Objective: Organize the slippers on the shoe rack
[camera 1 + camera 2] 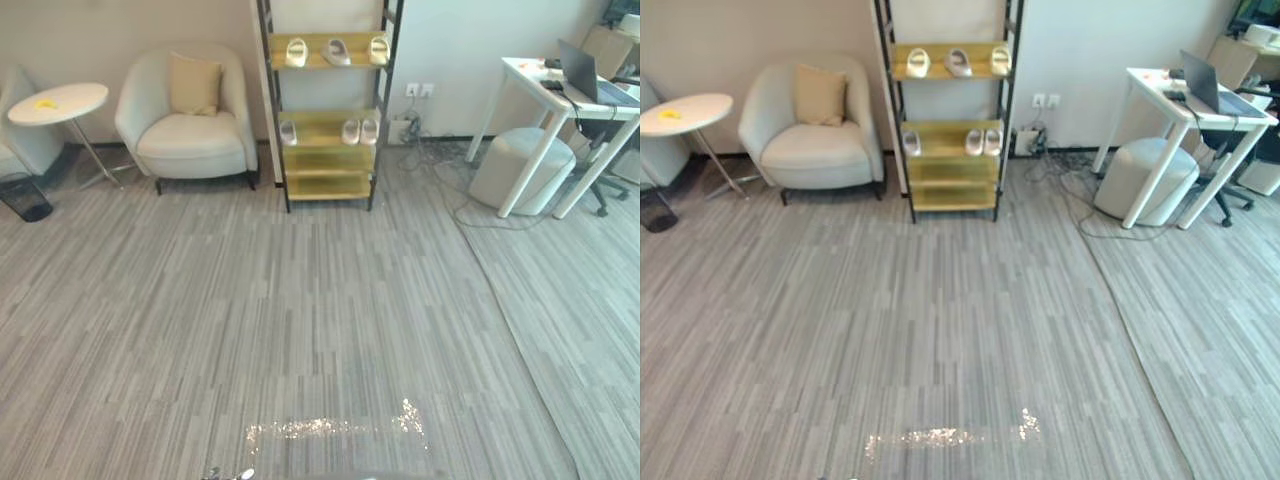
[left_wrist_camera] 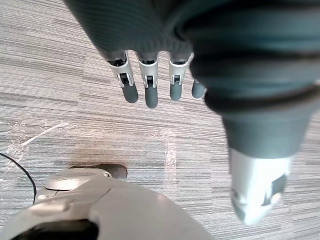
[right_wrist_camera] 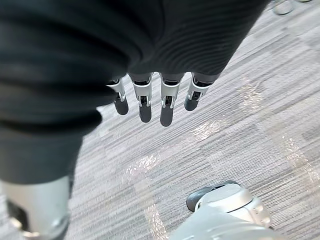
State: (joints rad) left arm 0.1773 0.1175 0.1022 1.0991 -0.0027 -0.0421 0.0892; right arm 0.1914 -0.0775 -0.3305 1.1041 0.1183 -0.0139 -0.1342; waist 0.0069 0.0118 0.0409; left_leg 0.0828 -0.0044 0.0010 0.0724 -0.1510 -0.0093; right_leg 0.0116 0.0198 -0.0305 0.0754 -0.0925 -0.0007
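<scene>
At 12 o'clock, pale slippers (image 1: 337, 52) already on black-framed wooden shoe rack (image 1: 327, 186), unevenly spaced; pairing seemingly left. Idle: left hand (image 2: 150, 75), right hand (image 3: 150, 95), slack-fingered, empty.

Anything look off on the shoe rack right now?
Yes. On the top shelf of the shoe rack a grey slipper sits between two cream slippers, splitting them. On the shelf below, a lone grey slipper lies at the left, apart from the right-hand pair.

Cream armchair (image 1: 190, 140) (tan cushion (image 1: 194, 84) on it) stands beside a round table (image 1: 78, 99).
</scene>
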